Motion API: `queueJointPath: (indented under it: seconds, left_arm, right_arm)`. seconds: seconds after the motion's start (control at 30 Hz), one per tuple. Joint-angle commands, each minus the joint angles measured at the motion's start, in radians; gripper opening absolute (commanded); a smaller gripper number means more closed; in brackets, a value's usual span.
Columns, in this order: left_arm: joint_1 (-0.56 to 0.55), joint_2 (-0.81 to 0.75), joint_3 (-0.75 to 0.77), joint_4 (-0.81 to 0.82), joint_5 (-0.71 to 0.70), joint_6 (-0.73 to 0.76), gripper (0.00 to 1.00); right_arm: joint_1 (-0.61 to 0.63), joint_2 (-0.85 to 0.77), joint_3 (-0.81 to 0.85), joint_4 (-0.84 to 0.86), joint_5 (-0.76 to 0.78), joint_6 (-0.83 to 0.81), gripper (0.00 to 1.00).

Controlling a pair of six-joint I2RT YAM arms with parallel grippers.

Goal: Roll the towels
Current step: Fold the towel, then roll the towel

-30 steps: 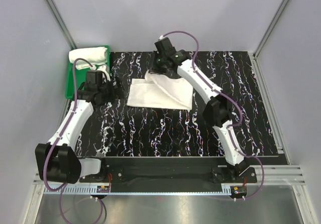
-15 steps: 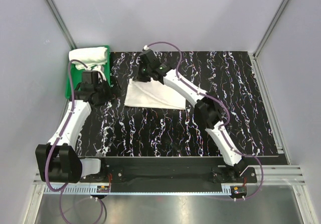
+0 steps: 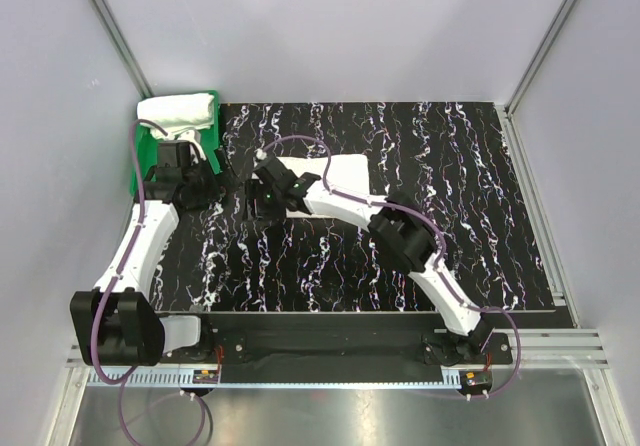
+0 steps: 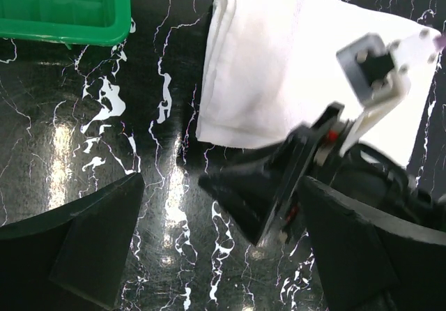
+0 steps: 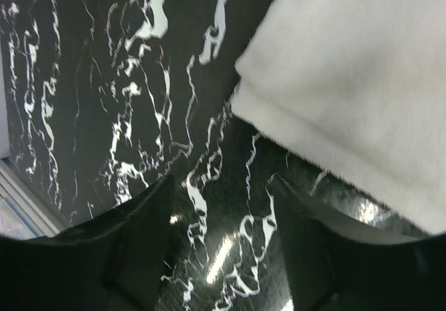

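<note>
One white towel (image 3: 345,176) lies folded flat on the black marbled table, right of my two grippers; its left edge shows in the left wrist view (image 4: 279,67) and its corner in the right wrist view (image 5: 362,74). My right gripper (image 3: 260,201) stands open just off that towel's near-left corner, its jaws (image 5: 223,227) empty above bare table. My left gripper (image 3: 228,179) is wide open (image 4: 223,255) and empty, close to the right gripper's black fingers (image 4: 258,192). A second towel (image 3: 180,113) lies bundled in the green tray (image 3: 143,156).
The green tray (image 4: 63,11) sits at the table's far-left corner against the left wall. Grey walls and metal rails enclose the table on three sides. The two grippers are close together left of the folded towel.
My right gripper swept from the far side toward the near left, drawing the towel over itself, then opened and let go. The left arm hardly moved.
</note>
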Motion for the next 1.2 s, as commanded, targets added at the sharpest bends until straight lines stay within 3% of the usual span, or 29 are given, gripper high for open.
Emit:
queueJointPath:
  seconds: [0.0,0.17,0.33,0.43,0.57,0.7,0.87,1.0,1.17]
  left_arm:
    - [0.005,-0.015,-0.006,0.026,-0.023,-0.003,0.99]
    - [0.005,-0.005,-0.009,0.033,-0.009,0.002,0.99]
    - [-0.001,0.011,-0.012,0.056,0.005,0.015,0.99]
    - [-0.081,0.033,0.009,0.046,-0.050,0.043,0.99]
    - [-0.269,0.103,0.079,0.000,-0.141,0.036,0.99]
    - [-0.461,0.203,0.167,-0.005,-0.299,0.019,0.99]
    - [-0.682,0.416,0.414,-0.100,-0.435,0.015,0.96]
    - [-0.787,0.627,0.631,-0.186,-0.584,0.006,0.96]
    - [-0.856,0.752,0.747,-0.211,-0.594,-0.017,0.95]
  right_arm:
    - [-0.014,-0.211,-0.047,0.067,0.076,-0.064,0.72]
    - [-0.019,-0.370,-0.074,0.011,0.182,-0.148,0.82]
    - [-0.110,-0.658,-0.335,0.043,0.259,-0.153,0.91]
    - [-0.274,-0.794,-0.535,0.046,0.201,-0.089,0.90]
    - [-0.456,-0.916,-0.741,0.041,0.130,-0.076,0.89]
    - [-0.491,-1.049,-0.895,0.038,0.170,-0.107,0.90]
    - [-0.494,-1.152,-0.971,-0.060,0.288,-0.076,0.91]
    - [-0.497,-1.274,-1.015,-0.205,0.513,0.042,0.97]
    - [-0.497,-1.399,-1.037,-0.353,0.667,0.094,1.00]
